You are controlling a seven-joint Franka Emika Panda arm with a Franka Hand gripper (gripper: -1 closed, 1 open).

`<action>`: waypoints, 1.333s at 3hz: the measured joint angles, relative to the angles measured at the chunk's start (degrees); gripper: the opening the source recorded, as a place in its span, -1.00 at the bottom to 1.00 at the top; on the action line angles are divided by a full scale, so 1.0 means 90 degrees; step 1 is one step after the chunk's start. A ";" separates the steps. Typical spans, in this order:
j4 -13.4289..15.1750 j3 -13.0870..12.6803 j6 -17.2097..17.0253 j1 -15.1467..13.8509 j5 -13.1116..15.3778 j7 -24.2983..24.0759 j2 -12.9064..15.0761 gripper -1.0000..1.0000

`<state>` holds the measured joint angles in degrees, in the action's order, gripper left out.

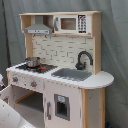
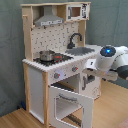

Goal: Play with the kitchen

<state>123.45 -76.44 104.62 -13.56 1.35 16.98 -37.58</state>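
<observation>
The kitchen point(image 1: 60, 75) is a tall white and light-wood toy with a grey hood point(image 1: 37, 27), a microwave point(image 1: 70, 23), a black faucet point(image 1: 83, 59), a grey sink point(image 1: 72, 74) and a pot point(image 1: 32, 61) on the stovetop. In the second exterior view its windowed oven door point(image 2: 70, 106) stands open, swung out from the front. My white arm point(image 2: 107, 59) reaches in from the second exterior view's right. The gripper point(image 2: 90, 71) sits close to the kitchen's front panel, beside the knobs point(image 2: 75, 69) and above the open door.
A grey curtain hangs behind the kitchen in both exterior views. The wooden floor point(image 2: 15, 119) shows at the lower left of the second exterior view. A white shape point(image 1: 11, 114) fills the first exterior view's lower left corner.
</observation>
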 joint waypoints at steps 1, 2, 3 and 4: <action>-0.0282 -0.0059 -0.0618 -0.0012 0.0329 -0.0005 -0.0215 1.00; -0.0517 -0.0206 -0.1078 -0.0063 0.0673 -0.0005 -0.0390 1.00; -0.0783 -0.0550 -0.1434 -0.0237 0.1214 -0.0005 -0.0558 1.00; -0.0980 -0.0917 -0.1533 -0.0480 0.1669 -0.0001 -0.0647 1.00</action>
<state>114.64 -84.70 90.82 -17.88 16.38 16.97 -43.40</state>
